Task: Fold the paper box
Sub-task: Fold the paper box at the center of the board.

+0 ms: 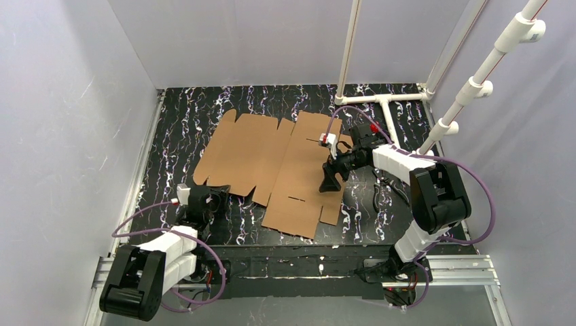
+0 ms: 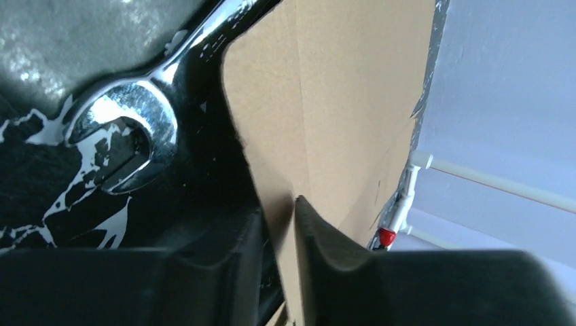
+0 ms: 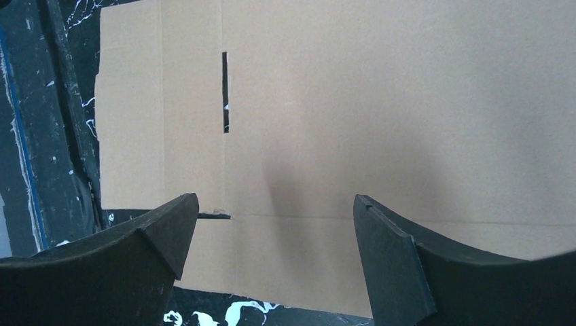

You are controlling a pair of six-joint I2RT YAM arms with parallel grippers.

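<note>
My left jaws are pinched on the near-left flap of the paper box, which lies almost flat on the table. My right jaws stand wide apart over its right-hand panel, holding nothing. The left bite looks shallow, right at the edge, so I judge the flap could slip out on lifting, or the board could crease off its score line or tear at a notch. Unpinned, the whole sheet may slide instead of hinging. A chrome wrench lying beside that edge could get dragged. The box is plain brown corrugated card, matte, die-cut with a narrow slot, faint creases and notched flaps. The table is glossy black with white marbling.
</note>
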